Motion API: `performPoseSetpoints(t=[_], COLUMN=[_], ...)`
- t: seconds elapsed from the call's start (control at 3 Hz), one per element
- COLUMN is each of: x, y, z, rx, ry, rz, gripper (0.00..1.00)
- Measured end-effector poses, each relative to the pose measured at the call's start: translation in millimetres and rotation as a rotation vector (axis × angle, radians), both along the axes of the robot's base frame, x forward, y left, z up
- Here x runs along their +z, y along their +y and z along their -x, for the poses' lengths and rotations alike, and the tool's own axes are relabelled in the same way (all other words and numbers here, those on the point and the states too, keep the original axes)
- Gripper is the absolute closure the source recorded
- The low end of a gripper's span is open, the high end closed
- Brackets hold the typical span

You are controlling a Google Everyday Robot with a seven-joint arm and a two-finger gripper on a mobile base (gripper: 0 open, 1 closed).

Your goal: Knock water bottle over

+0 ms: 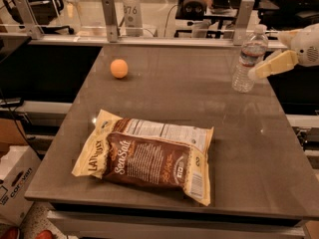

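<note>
Orange ball sits far left of the gripper; chip bag left and nearer the camera. Water bottle upright at the gripper's tip, seemingly touching. Open or closed: open. Best push leftward, high on the bottle, so it tips, not slides.

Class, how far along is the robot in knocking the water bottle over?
Done: the gripper sits at far right beside the small clear ribbed plastic water bottle. In hand: its tip appears to touch the bottle's side. Left: the bottle stands upright; toppling remains.
</note>
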State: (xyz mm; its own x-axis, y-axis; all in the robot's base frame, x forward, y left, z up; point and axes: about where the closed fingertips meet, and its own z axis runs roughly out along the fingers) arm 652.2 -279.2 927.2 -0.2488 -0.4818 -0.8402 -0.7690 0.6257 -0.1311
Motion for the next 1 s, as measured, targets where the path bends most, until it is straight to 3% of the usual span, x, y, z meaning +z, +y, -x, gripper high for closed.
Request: performPoseSetpoints(t=[0.33, 0.67, 1.0], x=[-5.1, -7.3, -7.2], y=[11.1, 20.3, 26.5], z=[-6.8, -13.1, -18.8], rx=[0.016, 0.038, 0.055], ry=[-0.004, -0.009, -0.015], rz=[-0.058, -0.091, -0.110], gripper=[0.00, 0.18, 0.42])
